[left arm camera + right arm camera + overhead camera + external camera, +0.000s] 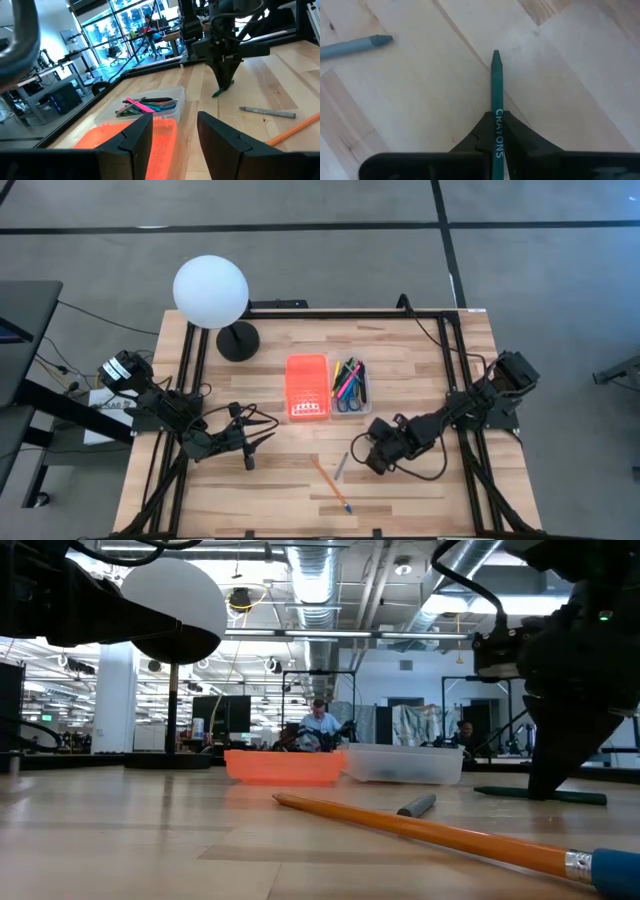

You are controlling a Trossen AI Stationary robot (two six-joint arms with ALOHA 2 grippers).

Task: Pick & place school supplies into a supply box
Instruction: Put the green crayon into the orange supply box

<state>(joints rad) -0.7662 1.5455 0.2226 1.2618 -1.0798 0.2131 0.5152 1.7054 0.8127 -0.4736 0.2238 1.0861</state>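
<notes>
Nearest to us in the low view lies an orange pencil (pixel 420 828) with a blue end, stretched across the wooden worktop (pixel 420 360); from above we see it (pixel 330 485) close to the front edge, with a short grey crayon (pixel 340 466) just beside its upper end.

We find the right tool (pixel 372 460) low over the worktop, right of that grey crayon. Its fingers are clamped together on a green crayon (pixel 496 100), whose printed side faces the wrist camera and whose tip points away toward bare wood. We also catch this tool from the left wrist view (pixel 223 82), tapering down to the green tip near the surface.

Behind these, at mid-worktop, sits the clear tray (pixel 362 393) holding pink, yellow, blue and black pens and small scissors. Its orange lid (pixel 307 387) lies open, touching the tray's left side. We see the same pair in the low view, lid (pixel 285 767) beside tray (pixel 405 763).

Our left tool (pixel 250 442) hovers left of the lid, its fingers (pixel 137 137) apart and holding nothing.

A white globe lamp (pixel 211 292) stands at the back left. In the room beyond we make out a person (pixel 320 725), far off.
</notes>
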